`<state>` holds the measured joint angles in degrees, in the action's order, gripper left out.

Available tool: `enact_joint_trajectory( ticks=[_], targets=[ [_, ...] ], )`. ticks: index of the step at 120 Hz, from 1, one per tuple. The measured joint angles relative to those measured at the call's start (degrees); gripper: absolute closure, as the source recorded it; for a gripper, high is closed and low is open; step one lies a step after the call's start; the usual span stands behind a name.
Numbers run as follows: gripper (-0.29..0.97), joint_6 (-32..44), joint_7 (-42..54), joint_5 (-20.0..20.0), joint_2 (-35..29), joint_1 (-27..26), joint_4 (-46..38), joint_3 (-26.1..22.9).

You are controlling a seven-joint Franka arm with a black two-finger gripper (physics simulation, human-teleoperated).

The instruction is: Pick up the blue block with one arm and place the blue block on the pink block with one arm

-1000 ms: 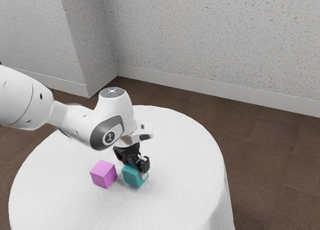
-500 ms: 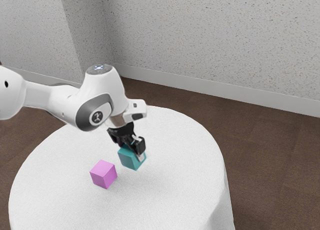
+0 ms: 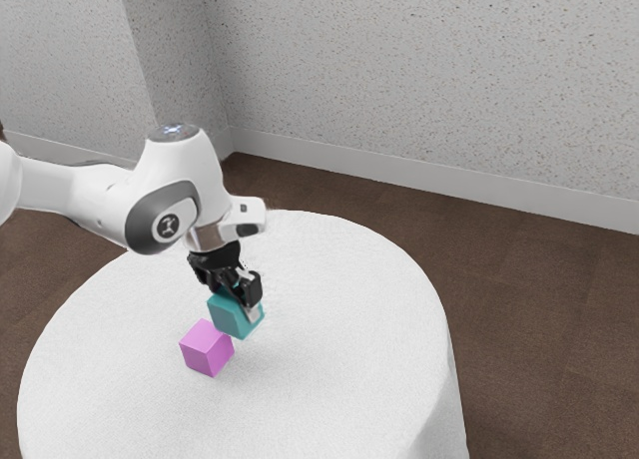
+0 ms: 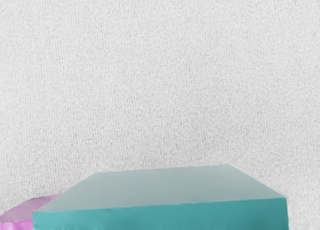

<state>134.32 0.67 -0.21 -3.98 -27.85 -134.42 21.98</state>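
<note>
The teal-blue block (image 3: 234,317) hangs in the air above the round white table (image 3: 349,309), with my black gripper (image 3: 238,297) shut on its upper part. The pink block (image 3: 207,347) rests on the table just below the held block, slightly toward the exterior view's left, and the two blocks overlap a little in that view. In the wrist view the teal-blue block (image 4: 160,200) sits close under my hand, and a corner of the pink block (image 4: 22,214) peeks out beside it.
The white tablecloth (image 4: 160,75) spreads flat around both blocks. The table's rounded edge (image 3: 444,359) drops off at the exterior view's right, above a brown floor (image 3: 539,309). Grey walls stand behind.
My gripper has lifted the teal-blue block off the table and carried it toward the exterior view's left, from beside the pink block to just above its right side.
</note>
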Motion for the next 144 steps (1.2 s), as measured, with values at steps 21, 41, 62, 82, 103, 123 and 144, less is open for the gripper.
enact_joint_trajectory(
  ticks=[21,41,62,82,103,123,144],
  targets=[
    [0.33,-0.2,0.9,1.0,-2.7,5.2,-3.4,0.2],
    [0.33,-0.2,1.6,2.2,-3.6,4.9,-5.4,0.2],
    [0.33,-0.5,2.2,4.1,-3.6,4.9,-5.5,0.2],
    [0.33,-0.5,2.9,4.6,-3.5,4.8,-5.0,0.2],
    [0.33,-0.3,3.5,4.6,-3.3,4.8,-5.0,0.1],
    [0.33,0.6,3.8,3.9,-3.3,4.8,-4.9,0.2],
    [0.32,1.1,4.0,3.6,-3.1,4.8,-4.9,0.2]
  ],
)
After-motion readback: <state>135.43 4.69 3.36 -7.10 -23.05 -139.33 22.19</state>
